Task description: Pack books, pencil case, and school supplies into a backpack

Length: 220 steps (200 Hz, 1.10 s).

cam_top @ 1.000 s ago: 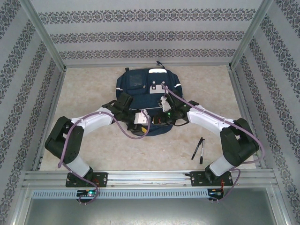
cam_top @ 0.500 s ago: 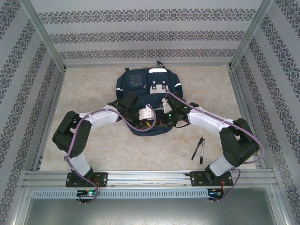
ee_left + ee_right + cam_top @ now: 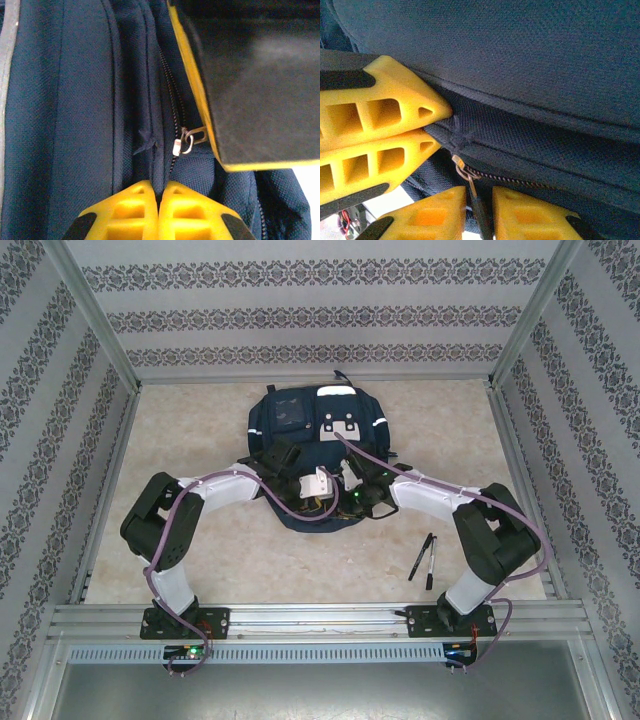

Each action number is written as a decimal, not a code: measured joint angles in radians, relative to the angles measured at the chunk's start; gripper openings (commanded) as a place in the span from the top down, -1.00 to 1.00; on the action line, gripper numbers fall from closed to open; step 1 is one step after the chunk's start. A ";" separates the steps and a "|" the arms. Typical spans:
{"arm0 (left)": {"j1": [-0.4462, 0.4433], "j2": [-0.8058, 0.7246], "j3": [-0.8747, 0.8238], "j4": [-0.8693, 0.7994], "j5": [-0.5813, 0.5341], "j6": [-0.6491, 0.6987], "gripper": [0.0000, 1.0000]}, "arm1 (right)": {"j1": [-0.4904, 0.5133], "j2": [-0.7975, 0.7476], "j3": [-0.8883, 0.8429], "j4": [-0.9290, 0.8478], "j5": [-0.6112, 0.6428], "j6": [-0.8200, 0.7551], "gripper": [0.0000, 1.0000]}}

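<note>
L jaws shut tight on backpack [image 3: 520, 50] fabric beside zip pull [image 3: 465, 175]; R jaws a crack apart round pull, so it prob slips out & zip won't budge.

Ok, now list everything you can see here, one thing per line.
backpack: one, navy blue with white patches, middle of the table toward the far side
zip pull: one, silver metal, on the backpack's zip where the two grippers meet
pens: two, black, one with a white section, lying on the table to the right of the backpack
table: one, beige marbled top
left gripper: one, yellow fingers, shut on a fold of backpack fabric beside the zip
right gripper: one, yellow fingers, slightly apart on either side of the zip pull's dark tab
</note>
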State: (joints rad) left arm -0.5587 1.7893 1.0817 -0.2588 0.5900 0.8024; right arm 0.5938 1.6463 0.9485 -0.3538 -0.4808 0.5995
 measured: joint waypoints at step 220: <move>0.308 -0.265 -0.127 -0.080 0.106 0.233 0.69 | -0.142 -0.192 -0.046 -0.043 0.036 -0.185 1.00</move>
State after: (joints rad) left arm -0.2508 1.5246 0.9546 -0.3386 0.6956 1.0355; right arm 0.4519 1.4544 0.9024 -0.3973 -0.4446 0.4141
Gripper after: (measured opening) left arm 0.085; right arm 0.043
